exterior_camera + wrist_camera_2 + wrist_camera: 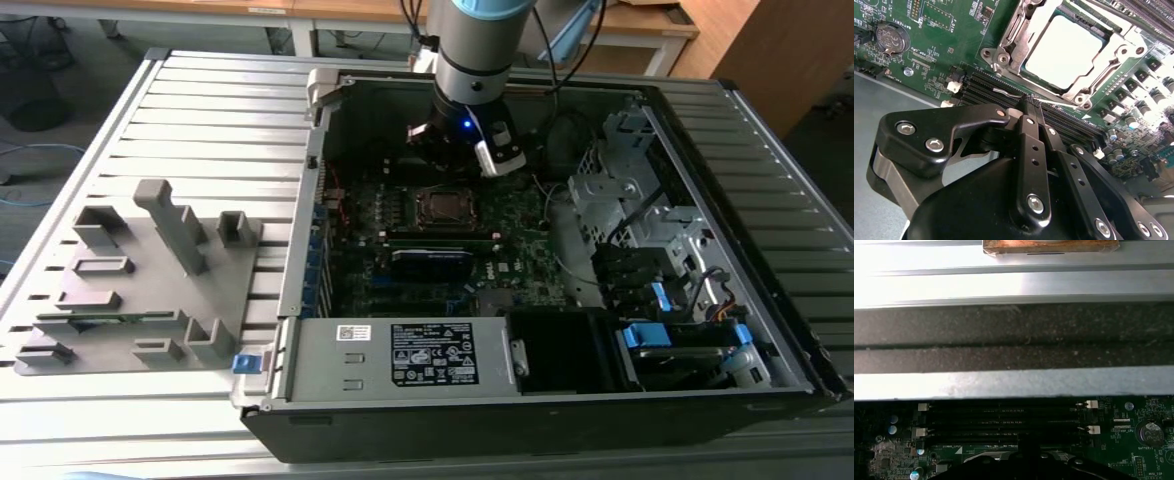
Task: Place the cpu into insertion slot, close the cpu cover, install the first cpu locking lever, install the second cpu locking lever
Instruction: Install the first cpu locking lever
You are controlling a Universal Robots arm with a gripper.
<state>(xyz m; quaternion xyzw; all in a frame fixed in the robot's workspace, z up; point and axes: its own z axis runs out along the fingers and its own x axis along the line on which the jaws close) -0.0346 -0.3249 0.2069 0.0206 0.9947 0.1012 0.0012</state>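
Observation:
The cpu (1064, 50) lies flat in the insertion slot (441, 205), its silver-grey top showing through the window of the cpu cover (1010, 30). The cover's silvery frame lies down over it. A thin wire locking lever (1004, 92) runs along the socket's near edge, beside the memory slots. My gripper (1031, 100) is shut, its black fingers pressed together with their tips right at this lever; I cannot tell whether they pinch it. In the exterior view the gripper (454, 165) hangs inside the open case, just behind the socket.
Long black memory slots (1004, 417) lie next to the socket, and a coin battery (891, 37) sits further along the board. The case wall (1014, 382) rises close by. A drive cage with cables (641, 220) fills the exterior view's right; a grey fixture (147, 270) stands at its left.

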